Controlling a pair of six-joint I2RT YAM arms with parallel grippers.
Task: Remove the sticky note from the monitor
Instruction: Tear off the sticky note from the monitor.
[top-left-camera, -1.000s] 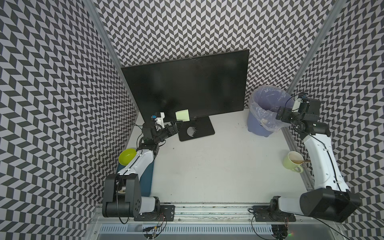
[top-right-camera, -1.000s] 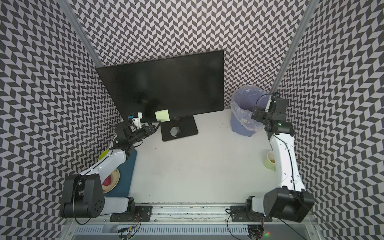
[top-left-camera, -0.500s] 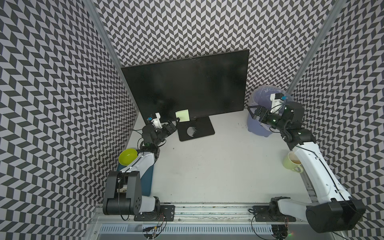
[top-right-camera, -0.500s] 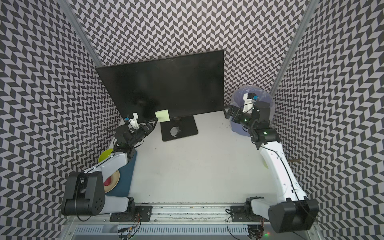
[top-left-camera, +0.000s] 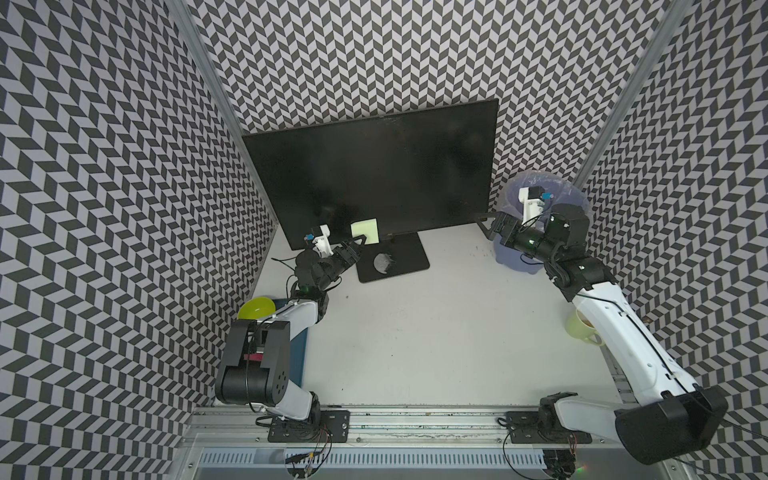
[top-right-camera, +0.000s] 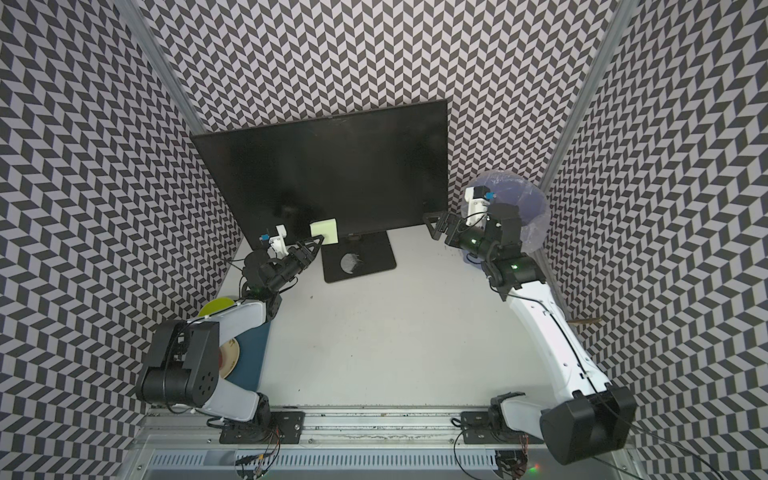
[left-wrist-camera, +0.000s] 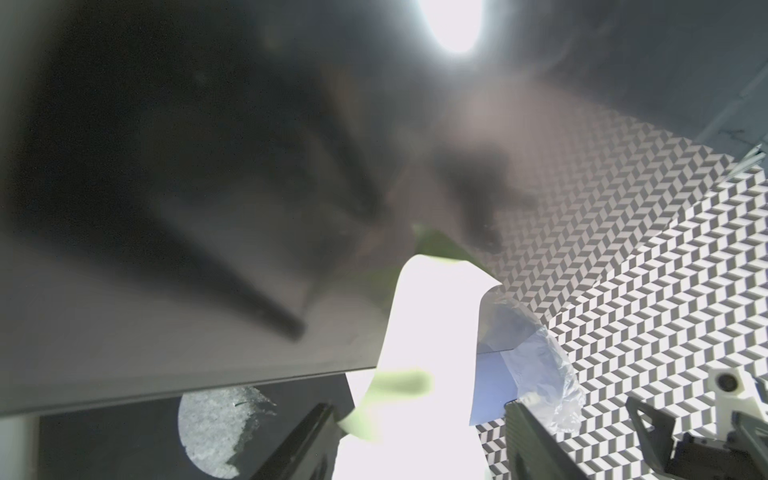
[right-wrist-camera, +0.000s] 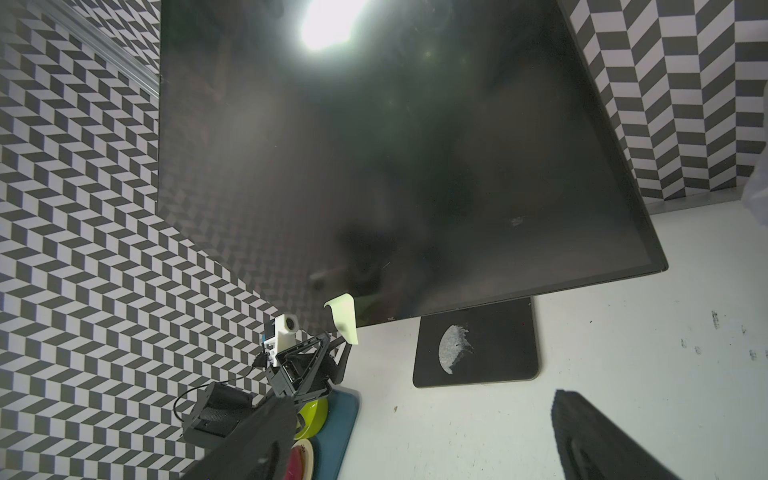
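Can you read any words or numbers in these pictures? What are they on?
No text can be read anywhere.
Tiny logo on the monitor, bottom edge: too small to read.
Faint marks on the bin bag: too blurred to read.
Sticky note: no writing shows.
Grey round mark on the monitor's stand: a scuffed patch, no letters.

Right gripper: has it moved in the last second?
Yes. The right gripper has swung from the side wall across the bin toward the monitor, and now hangs open by its lower corner nearest the bin.
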